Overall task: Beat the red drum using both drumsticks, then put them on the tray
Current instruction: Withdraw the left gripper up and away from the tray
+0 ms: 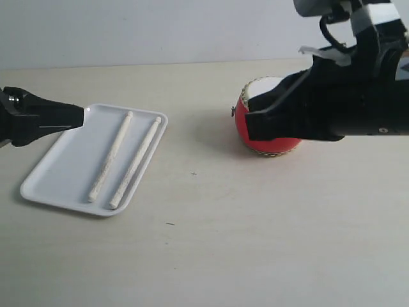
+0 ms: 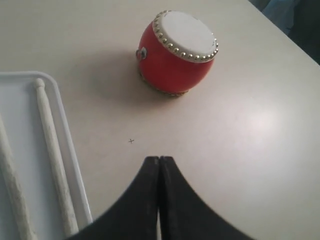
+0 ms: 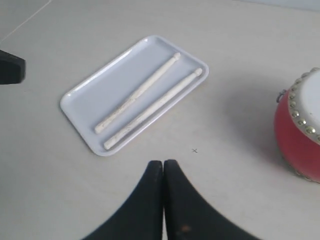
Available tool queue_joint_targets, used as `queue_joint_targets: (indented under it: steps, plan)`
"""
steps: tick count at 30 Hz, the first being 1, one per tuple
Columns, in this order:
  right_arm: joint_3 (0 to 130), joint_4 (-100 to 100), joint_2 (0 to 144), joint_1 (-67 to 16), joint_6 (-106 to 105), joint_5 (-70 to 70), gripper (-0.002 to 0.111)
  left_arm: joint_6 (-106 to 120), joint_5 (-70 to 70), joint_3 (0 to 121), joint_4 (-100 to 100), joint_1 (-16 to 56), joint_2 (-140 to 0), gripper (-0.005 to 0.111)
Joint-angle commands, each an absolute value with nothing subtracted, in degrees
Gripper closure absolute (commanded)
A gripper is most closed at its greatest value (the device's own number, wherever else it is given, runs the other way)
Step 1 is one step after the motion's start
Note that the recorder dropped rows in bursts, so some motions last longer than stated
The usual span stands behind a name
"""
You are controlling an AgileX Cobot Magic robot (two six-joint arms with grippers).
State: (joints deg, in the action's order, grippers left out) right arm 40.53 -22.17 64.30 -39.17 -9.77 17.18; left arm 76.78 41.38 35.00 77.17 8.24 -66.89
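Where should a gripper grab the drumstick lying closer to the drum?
Probably mid-shaft, coming straight down from above with jaws across it: the drumstick lies flat in the tray, with the rim and the other drumstick close on either side.
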Motion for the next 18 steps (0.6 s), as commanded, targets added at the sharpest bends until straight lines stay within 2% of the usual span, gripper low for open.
queue_joint_targets:
  steps: [1,6,18]
  plan:
    - [36.2,-21.4,64.0,-39.0,-9.9,11.2,0.108,78.9,42.9,34.2,80.0,8.1,-64.8,0.107]
    - [32.4,-21.4,64.0,-39.0,-10.0,10.7,0.108,78.9,44.7,34.2,79.9,8.1,-64.7,0.107]
    - [32.3,-22.6,64.0,-39.0,-9.8,13.4,0.108,78.9,45.5,34.2,79.8,8.1,-64.7,0.107]
